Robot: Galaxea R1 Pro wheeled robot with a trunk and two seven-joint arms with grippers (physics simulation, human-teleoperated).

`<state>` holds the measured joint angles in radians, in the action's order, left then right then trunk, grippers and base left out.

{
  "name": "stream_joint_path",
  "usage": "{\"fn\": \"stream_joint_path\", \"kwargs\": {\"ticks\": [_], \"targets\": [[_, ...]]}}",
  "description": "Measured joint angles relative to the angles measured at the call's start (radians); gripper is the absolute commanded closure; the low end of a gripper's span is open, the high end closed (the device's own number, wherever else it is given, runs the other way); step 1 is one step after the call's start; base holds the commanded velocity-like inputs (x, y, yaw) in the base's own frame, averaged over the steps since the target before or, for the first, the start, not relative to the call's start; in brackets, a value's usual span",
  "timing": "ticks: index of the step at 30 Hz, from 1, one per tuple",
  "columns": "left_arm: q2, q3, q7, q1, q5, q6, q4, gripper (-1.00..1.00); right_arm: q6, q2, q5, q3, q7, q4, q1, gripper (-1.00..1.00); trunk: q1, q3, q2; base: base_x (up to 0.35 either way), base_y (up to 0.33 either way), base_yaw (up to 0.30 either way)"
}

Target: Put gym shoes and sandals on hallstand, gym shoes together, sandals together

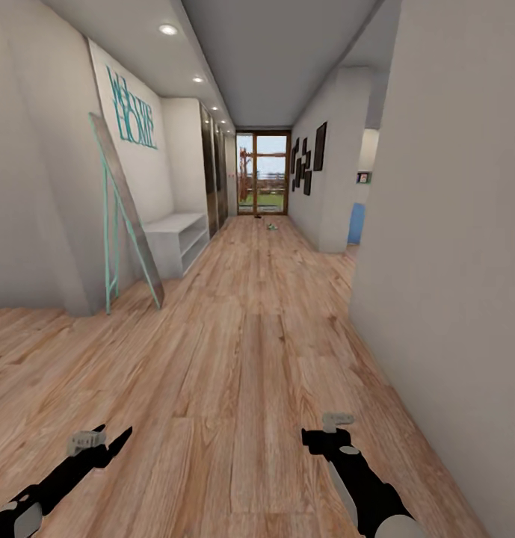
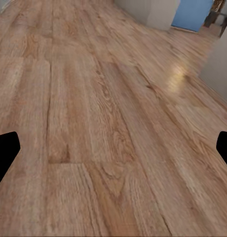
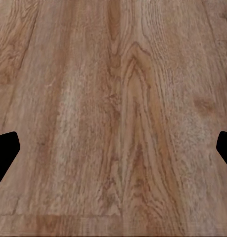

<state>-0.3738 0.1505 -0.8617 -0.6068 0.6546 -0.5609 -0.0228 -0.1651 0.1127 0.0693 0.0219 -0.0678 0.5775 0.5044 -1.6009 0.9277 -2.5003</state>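
Beyond the white shelf unit [image 1: 176, 240], far down the wood-plank floor [image 1: 250, 359], small shoes [image 1: 271, 226] lie, count unclear. My left gripper [image 2: 113, 150] and right gripper [image 3: 113, 153] both gape wide, empty.

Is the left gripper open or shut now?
Open. The left gripper's fingertips sit far apart, with only bare corridor floor between them.

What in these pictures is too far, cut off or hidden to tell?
- Small things on the floor by the far glass door, head view: too small to name.
- White shelf unit on the left wall: its inside is too distant to tell.
- Wall lettering: foreshortened, hard to read.
- Both wrist views: fingers cut off by the edges.
- Blue panel: partly hidden by a wall corner.
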Motion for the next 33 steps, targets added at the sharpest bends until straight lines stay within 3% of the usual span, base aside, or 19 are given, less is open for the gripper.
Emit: {"fn": "stream_joint_path", "kwargs": {"ticks": [8,16,33], "targets": [[0.008,-0.005,0.028,0.000,0.015,0.000,0.003,-1.00,0.089,0.000,-0.001,-0.001,0.001,-0.044,0.000,-1.00,0.000,0.000,0.000,0.348,0.000,-0.006],[0.010,-0.006,0.029,0.000,0.073,0.000,0.003,-1.00,0.097,0.000,-0.001,0.001,0.001,-0.046,0.000,-1.00,0.000,0.000,0.000,0.348,0.000,0.000],[0.009,-0.006,0.027,0.000,0.085,0.001,0.003,-1.00,0.098,0.000,-0.001,-0.001,0.001,-0.046,0.000,-1.00,0.000,0.000,0.000,0.347,0.000,0.000]]}}
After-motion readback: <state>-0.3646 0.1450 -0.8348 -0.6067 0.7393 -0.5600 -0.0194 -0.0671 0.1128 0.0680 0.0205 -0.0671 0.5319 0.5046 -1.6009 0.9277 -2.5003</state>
